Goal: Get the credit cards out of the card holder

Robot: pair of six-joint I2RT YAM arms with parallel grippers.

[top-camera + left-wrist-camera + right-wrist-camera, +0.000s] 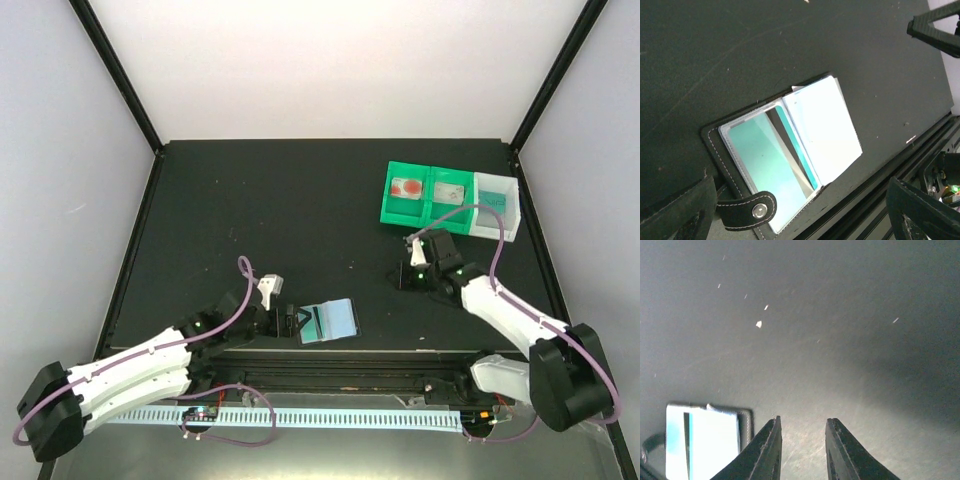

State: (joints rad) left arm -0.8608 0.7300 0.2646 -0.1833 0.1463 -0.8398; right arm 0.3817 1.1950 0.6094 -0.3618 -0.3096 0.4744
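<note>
The black card holder (352, 331) lies open near the table's front edge. A teal credit card (762, 165) fills its left panel and a whitish card (822, 127) lies on its right panel. Its snap strap (747, 210) curls over the teal card's near corner. My left gripper (287, 320) is just left of the holder and open. In the left wrist view its fingers (677, 215) straddle the holder's near end without touching it. My right gripper (414, 272) is open and empty, low over the bare mat to the right. The holder also shows in the right wrist view (744, 422).
A green-and-white three-compartment tray (425, 214) stands at the back right, behind the right gripper, with small items in its compartments. A black rail runs along the table's front edge (350, 355), just below the holder. Black frame posts stand at the back corners.
</note>
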